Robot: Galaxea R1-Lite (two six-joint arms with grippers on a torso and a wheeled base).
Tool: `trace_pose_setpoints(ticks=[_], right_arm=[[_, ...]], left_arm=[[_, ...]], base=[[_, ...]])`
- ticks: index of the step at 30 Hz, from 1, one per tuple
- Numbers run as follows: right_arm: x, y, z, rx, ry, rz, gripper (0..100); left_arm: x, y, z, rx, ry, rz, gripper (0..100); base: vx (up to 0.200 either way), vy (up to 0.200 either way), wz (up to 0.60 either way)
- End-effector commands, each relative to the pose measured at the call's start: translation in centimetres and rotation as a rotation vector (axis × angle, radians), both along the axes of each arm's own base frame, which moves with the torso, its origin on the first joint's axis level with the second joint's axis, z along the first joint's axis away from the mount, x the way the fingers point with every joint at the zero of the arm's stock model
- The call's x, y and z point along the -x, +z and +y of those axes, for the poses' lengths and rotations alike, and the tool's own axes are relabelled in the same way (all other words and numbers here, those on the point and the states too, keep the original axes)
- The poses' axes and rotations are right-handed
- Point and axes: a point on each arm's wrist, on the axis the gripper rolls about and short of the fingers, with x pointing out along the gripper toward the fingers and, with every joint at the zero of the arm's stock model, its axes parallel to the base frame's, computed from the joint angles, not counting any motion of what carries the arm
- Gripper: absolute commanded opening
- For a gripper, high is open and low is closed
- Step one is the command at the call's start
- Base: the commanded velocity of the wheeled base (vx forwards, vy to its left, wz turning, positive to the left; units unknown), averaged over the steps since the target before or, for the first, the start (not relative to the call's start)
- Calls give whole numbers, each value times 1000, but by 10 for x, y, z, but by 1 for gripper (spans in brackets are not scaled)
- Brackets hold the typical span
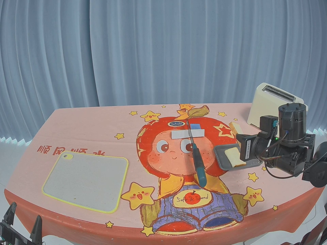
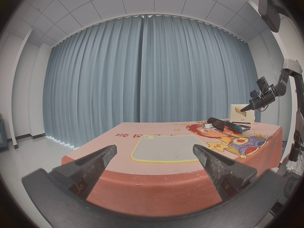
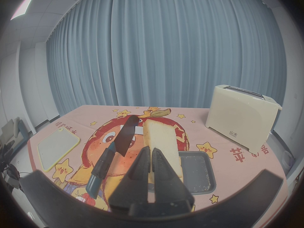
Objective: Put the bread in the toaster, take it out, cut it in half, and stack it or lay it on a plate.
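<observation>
A slice of bread [image 3: 161, 138] stands on edge between the fingers of my right gripper [image 3: 151, 157], which is shut on it. The slice is held above a dark grey tray [image 3: 198, 171], as the head view shows with the bread [image 1: 234, 155] at my right gripper [image 1: 240, 151]. The cream toaster [image 1: 270, 104] stands behind it at the table's far right. From the left wrist view the held bread [image 2: 240, 112] hangs in front of the toaster [image 2: 249, 118]. My left gripper [image 2: 155, 155] is open off the table's near left edge, also in the head view [image 1: 22, 222].
A knife [image 1: 197, 155] with a teal handle lies mid-table, its blade on a white strip [image 1: 187, 133]. A grey cutting board [image 1: 87, 179] with a yellow rim lies front left. Another slice of bread lies in the tray.
</observation>
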Motion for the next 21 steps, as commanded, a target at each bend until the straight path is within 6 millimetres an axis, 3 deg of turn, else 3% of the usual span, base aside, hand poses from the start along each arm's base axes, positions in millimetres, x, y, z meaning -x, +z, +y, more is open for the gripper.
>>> trace_pose_setpoints(ticks=[1,14,21], right_arm=[[0,-2,0,4,0,6,0],[-4,-24,3,62,2,83,0],[-5,-28,3,77,-14,88,0]], left_arm=[[0,-5,0,-1,-1,1,100],[0,-5,0,-3,1,1,100],[0,-5,0,-1,-1,0,100]], base=[[0,0,0],[0,0,0],[-171,0,0]])
